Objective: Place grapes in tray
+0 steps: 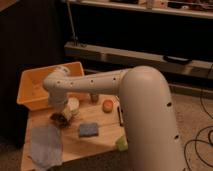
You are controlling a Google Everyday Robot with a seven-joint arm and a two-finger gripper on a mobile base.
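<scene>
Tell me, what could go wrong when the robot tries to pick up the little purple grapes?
The robot's hand hangs open just above the small dark purple bunch of grapes, right beside the white round cup, so it might bump the cup over. The lumpy bunch might also slip out before reaching the big yellow-orange plastic tray.

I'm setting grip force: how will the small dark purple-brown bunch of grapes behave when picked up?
The lumpy bunch of grapes is probably soft, so it may squash under a hard squeeze. Its round berries might detach and roll across the wooden table. Being small, it is likely light. The gripper hangs over it, beside the white cup.
</scene>
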